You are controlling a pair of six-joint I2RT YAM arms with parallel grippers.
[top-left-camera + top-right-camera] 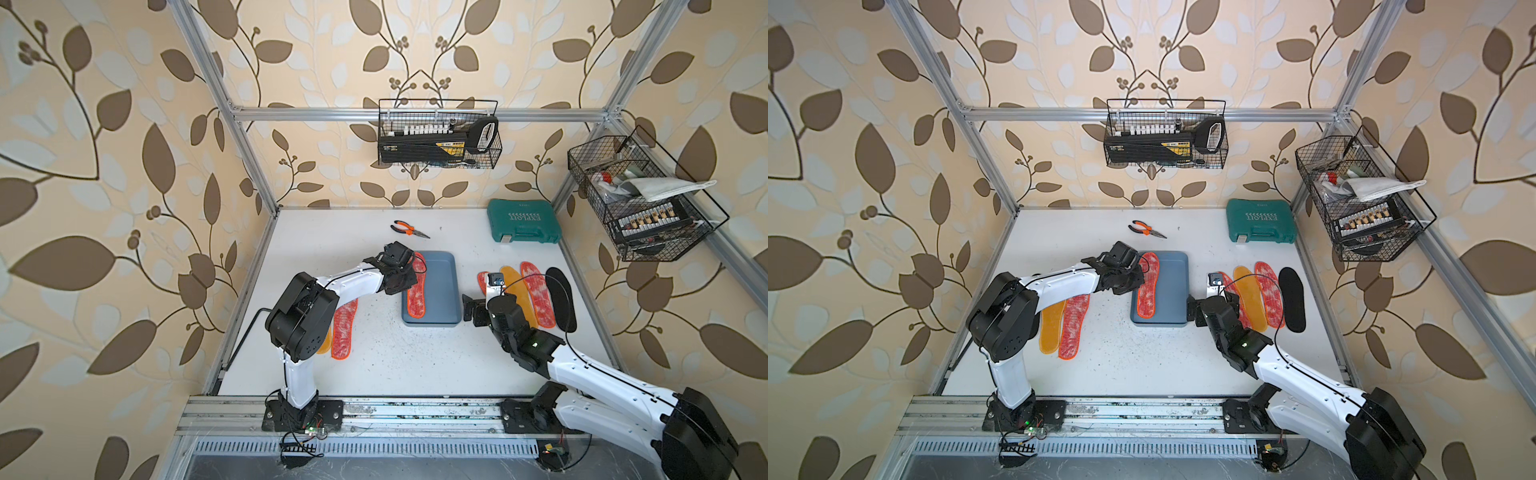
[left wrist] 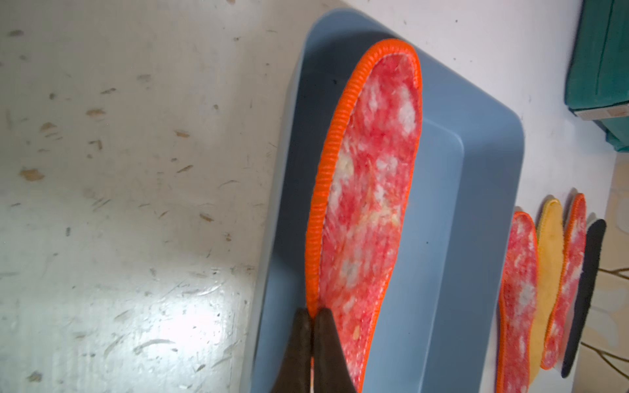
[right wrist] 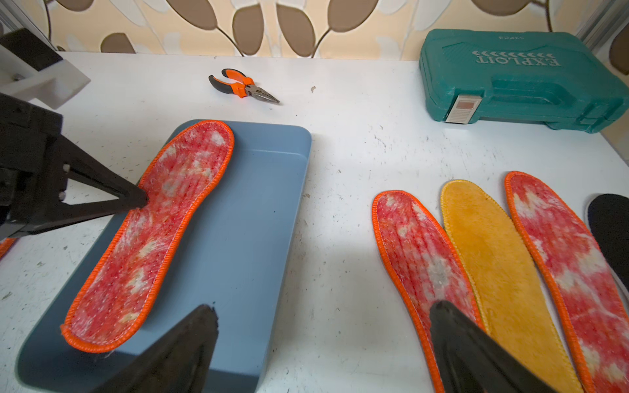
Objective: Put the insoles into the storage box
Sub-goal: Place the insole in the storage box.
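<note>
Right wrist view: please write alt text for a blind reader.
The shut left gripper pinches a red-speckled, orange-edged insole lying in a shallow blue-grey plastic box. Four more insoles lie beside it on the white table, beyond the open right gripper.

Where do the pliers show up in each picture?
A top view: pliers beyond the box's far end.
A top view: again beyond the box's far end.
Left wrist: not in it.
Right wrist: beyond the box's far end.
Shared landmark: green case, in all four views.
</note>
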